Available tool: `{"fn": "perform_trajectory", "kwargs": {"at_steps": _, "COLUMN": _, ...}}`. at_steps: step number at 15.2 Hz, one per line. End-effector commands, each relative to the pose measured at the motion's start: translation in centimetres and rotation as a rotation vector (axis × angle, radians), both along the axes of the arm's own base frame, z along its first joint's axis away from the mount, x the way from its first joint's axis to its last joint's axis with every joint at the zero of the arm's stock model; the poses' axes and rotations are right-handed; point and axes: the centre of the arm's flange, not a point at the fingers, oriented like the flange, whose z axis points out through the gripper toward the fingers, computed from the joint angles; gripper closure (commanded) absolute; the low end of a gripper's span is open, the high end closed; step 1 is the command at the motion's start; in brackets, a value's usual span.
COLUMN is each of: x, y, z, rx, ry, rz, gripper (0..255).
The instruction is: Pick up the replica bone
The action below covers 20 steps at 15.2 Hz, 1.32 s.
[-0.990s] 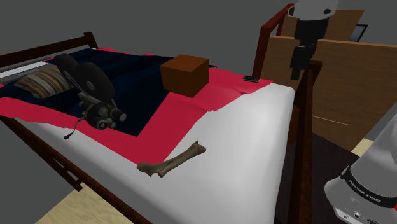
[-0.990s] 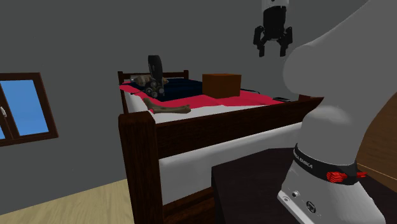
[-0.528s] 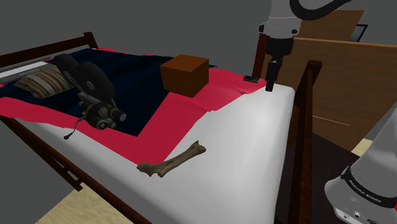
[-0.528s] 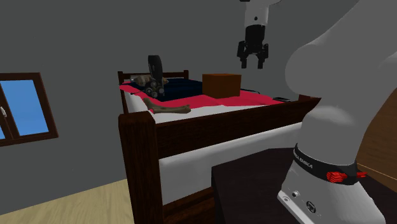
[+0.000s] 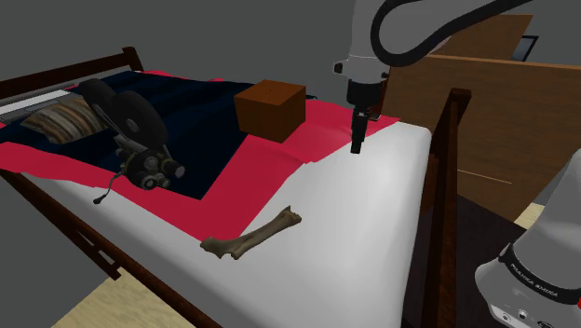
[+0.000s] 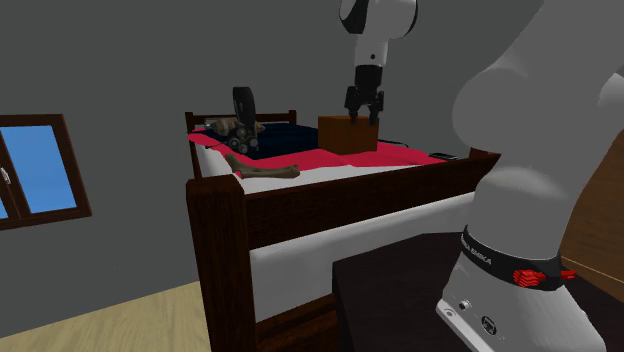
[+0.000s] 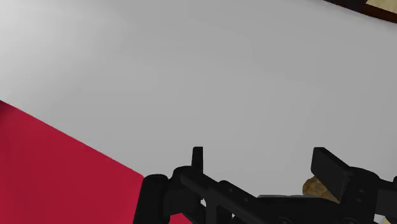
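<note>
The replica bone (image 5: 251, 238) is brownish and lies flat on the white sheet near the bed's near edge; it also shows on the bed (image 6: 262, 171). My black gripper (image 5: 358, 147) hangs open over the sheet beside the red blanket's edge, well away from the bone toward the shoulder view's upper right. Seen across the footboard, the gripper (image 6: 361, 118) is in front of the brown box. In the wrist view the gripper (image 7: 264, 162) stands open over white sheet, with a tan bit of the bone (image 7: 313, 188) showing behind one finger.
A brown box (image 5: 270, 107) stands on the red blanket (image 5: 326, 130). A dark wheeled machine (image 5: 135, 140) and a striped pillow (image 5: 60, 121) lie further along the bed. A dark wooden footboard post (image 5: 445, 186) and wooden furniture (image 5: 503, 112) stand near the arm.
The gripper has swung toward the shoulder view's left and come down, from beside the footboard post to low over the sheet. The bone has not moved.
</note>
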Motion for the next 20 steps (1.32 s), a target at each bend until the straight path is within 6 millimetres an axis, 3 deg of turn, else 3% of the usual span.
{"fn": "perform_trajectory", "kwargs": {"at_steps": 1, "x": 0.8, "y": 1.9, "z": -1.0, "rx": 0.019, "ry": -0.009, "rz": 0.067, "gripper": 0}}
{"fn": "perform_trajectory", "kwargs": {"at_steps": 11, "x": 4.0, "y": 12.5, "z": -6.0, "rx": 0.11, "ry": -0.049, "rz": 0.389, "gripper": 0}}
{"fn": "perform_trajectory", "kwargs": {"at_steps": 20, "x": 4.0, "y": 22.8, "z": -9.5, "rx": 0.193, "ry": -0.085, "rz": 0.68, "gripper": 0}}
